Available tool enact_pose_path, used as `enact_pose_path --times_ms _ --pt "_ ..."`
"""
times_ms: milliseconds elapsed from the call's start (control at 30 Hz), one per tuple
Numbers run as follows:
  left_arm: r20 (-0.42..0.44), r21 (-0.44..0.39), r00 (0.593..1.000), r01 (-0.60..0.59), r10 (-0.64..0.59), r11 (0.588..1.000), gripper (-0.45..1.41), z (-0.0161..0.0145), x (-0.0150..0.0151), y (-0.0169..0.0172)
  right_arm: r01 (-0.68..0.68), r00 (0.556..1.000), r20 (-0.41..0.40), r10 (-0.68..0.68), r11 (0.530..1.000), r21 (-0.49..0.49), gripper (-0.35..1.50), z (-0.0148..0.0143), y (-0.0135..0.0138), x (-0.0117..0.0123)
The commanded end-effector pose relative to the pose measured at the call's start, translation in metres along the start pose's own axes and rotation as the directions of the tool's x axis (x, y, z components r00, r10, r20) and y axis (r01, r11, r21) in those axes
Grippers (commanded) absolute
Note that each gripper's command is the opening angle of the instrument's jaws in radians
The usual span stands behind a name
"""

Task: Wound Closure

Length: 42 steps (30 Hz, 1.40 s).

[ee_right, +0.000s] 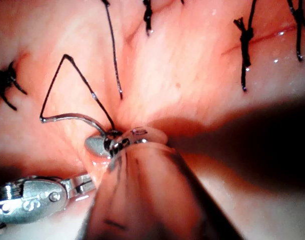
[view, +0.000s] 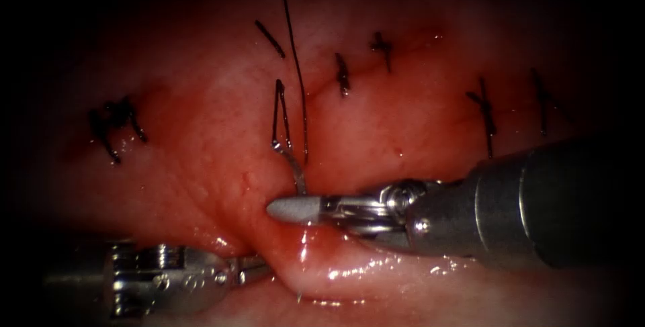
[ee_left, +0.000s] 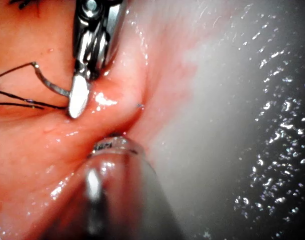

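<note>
Holdings, wound closure.

- Tools, two. My right tool point(view: 285, 209) comes in from the right with its jaws pressed together on the needle. My left tool point(view: 250, 272) sits low against a raised fold of tissue point(view: 201, 132), its tip sunk in the fold. I cannot tell what it holds, if anything. I judge it props the fold up for the needle.
- Needle point(view: 290, 162), one. I pinch it part-way along its curve, and the thread end arches free above the tissue. The length past my jaws is hidden, so I cannot tell whether the point is in tissue. It stands in the gap between the stitches, one to its left and four to its right.
- Thread point(view: 295, 65), one. It forms a narrow loop off the needle's tail, and a long strand runs up and away, slack.
- Stitches point(view: 342, 75), five counted, tied along the cut, plus one short loose end.
</note>
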Motion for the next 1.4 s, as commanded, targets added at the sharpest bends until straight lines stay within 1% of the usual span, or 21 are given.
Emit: enact_pose_path --times_ms 33,133,167,200,300,367,467,500,533,567,600,700,733,833,867,900,967,1133,1233,1333,1400 --pt "0.000 -0.004 1.000 0.001 -0.001 1.000 -0.13 0.0007 -0.0001 0.0010 -0.007 1.000 -0.003 0.007 1.000 0.001 -0.35 0.0005 0.0011 -0.0001" --pt "0.000 -0.004 1.000 0.001 -0.001 1.000 -0.13 0.0007 -0.0001 0.0010 -0.008 1.000 -0.017 0.008 1.000 0.005 -0.35 0.0004 0.0012 0.0005" --pt "0.000 -0.004 1.000 0.001 -0.001 1.000 -0.13 0.0007 0.0000 0.0010 -0.011 1.000 -0.027 0.012 0.999 0.034 -0.35 0.0003 0.0009 0.0011" --pt "0.000 -0.003 1.000 0.001 -0.001 1.000 -0.13 0.0007 0.0000 0.0010 0.008 0.998 -0.065 -0.005 0.999 0.050 -0.35 0.0001 0.0005 0.0019" --pt "0.000 -0.003 1.000 0.002 -0.002 1.000 -0.13 0.0007 0.0000 0.0011 0.149 0.980 -0.138 -0.141 0.987 0.052 -0.35 -0.0008 -0.0007 0.0042" --pt "0.000 -0.003 1.000 0.001 -0.001 1.000 -0.13 0.0007 0.0000 0.0011 0.215 0.966 -0.162 -0.201 0.974 0.071 -0.35 -0.0011 -0.0011 0.0053" --pt "0.000 -0.003 1.000 0.002 -0.002 1.000 -0.13 0.0007 0.0000 0.0011 0.342 0.920 -0.222 -0.322 0.938 0.056 -0.35 -0.0017 -0.0016 0.0072" --pt "0.001 -0.003 1.000 0.002 -0.002 1.000 -0.13 0.0006 0.0000 0.0012 0.423 0.880 -0.249 -0.404 0.906 0.027 -0.08 -0.0021 -0.0017 0.0086" --pt "0.001 -0.003 1.000 0.002 -0.002 1.000 -0.13 0.0006 0.0000 0.0012 0.469 0.854 -0.261 -0.449 0.883 0.013 0.14 -0.0023 -0.0017 0.0093" --pt "0.001 -0.003 1.000 0.002 -0.002 1.000 -0.13 0.0006 0.0000 0.0012 0.560 0.791 -0.285 -0.541 0.829 -0.017 0.61 -0.0029 -0.0017 0.0112" --pt "0.001 -0.003 1.000 0.002 -0.002 1.000 -0.13 0.0006 0.0000 0.0012 0.577 0.776 -0.294 -0.559 0.816 -0.030 0.74 -0.0031 -0.0017 0.0120" --pt "0.001 -0.003 1.000 0.003 -0.003 1.000 -0.13 0.0006 0.0000 0.0012 0.655 0.701 -0.305 -0.644 0.751 -0.080 1.16 -0.0040 -0.0018 0.0152" --pt "0.001 -0.003 1.000 0.003 -0.003 1.000 -0.13 0.0006 0.0000 0.0012 0.696 0.654 -0.310 -0.690 0.709 -0.110 1.31 -0.0046 -0.0020 0.0175" --pt "0.001 -0.003 1.000 0.003 -0.003 1.000 -0.13 0.0006 0.0000 0.0012 0.738 0.590 -0.307 -0.746 0.653 -0.169 1.36 -0.0057 -0.0022 0.0206" --pt "0.001 -0.003 1.000 0.003 -0.003 1.000 -0.13 0.0006 0.0000 0.0013 0.768 0.535 -0.282 -0.797 0.597 -0.230 1.45 -0.0062 -0.0024 0.0224" --pt "0.001 -0.003 1.000 0.003 -0.003 1.000 -0.13 0.0006 0.0000 0.0013 0.779 0.509 -0.265 -0.819 0.570 -0.263 1.46 -0.0067 -0.0025 0.0235" --pt "0.001 -0.003 1.000 0.003 -0.003 1.000 -0.13 0.0006 0.0000 0.0013 0.793 0.475 -0.259 -0.841 0.536 -0.289 1.46 -0.0074 -0.0027 0.0247" --pt "0.001 -0.004 1.000 0.003 -0.003 1.000 -0.12 0.0005 0.0000 0.0012 0.796 0.457 -0.252 -0.853 0.519 -0.314 1.45 -0.0096 -0.0030 0.0265" --pt "0.001 -0.004 1.000 0.003 -0.003 1.000 -0.12 0.0005 0.0000 0.0012 0.797 0.459 -0.257 -0.850 0.522 -0.304 1.33 -0.0112 -0.0034 0.0268" --pt "0.001 -0.004 1.000 0.003 -0.003 1.000 -0.12 0.0005 0.0000 0.0012 0.791 0.463 -0.277 -0.842 0.534 -0.299 1.25 -0.0124 -0.0044 0.0270" --pt "0.001 -0.004 1.000 0.003 -0.003 1.000 -0.12 0.0005 0.0000 0.0012 0.759 0.496 -0.297 -0.816 0.573 -0.309 1.20 -0.0132 -0.0053 0.0275"
